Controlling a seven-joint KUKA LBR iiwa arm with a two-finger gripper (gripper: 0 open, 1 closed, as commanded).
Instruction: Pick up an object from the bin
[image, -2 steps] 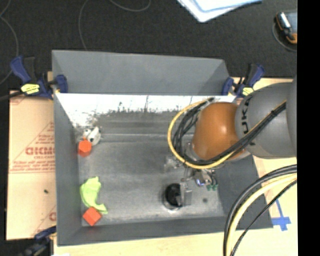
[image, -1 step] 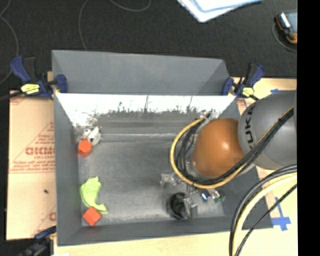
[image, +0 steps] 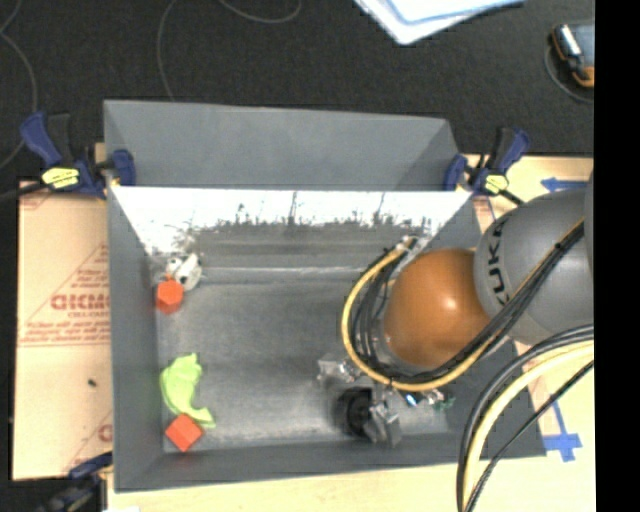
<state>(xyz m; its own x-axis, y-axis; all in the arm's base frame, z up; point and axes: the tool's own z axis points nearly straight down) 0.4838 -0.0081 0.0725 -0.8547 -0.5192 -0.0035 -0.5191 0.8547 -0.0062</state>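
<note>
Grey metal bin (image: 290, 320), and your arm's in from the right with its gripper (image: 368, 412) right down at floor level, towards the near right corner and close to the near wall. The orange cover (image: 435, 305) on the wrist sits just above and to the far side of it. Yellow and black cables (image: 352, 300) loop round the cover's left side, so a good chunk of the tool is hidden from you. Honestly, you can't tell whether the gripper is spread or pinched together. It's just a tangle of silver and dark bits down there.

There's a dark lump (image: 352, 410), roundish, right at the gripper's left side, touching it or as good as. You can't tell if that's a loose thing from the bin or part of the tool, or whether anything is clamped on it.

Everything you can clearly call loose is over on the left, well apart from the gripper. Far left there's a small white bit (image: 183, 267), with the far cube (image: 169, 295), orange, just beside it on the near side. Near left there's a lime green toy (image: 181, 385) lying on the floor. The near cube (image: 183, 433), also orange, is right at its near end, tucked by the near left corner.
</note>
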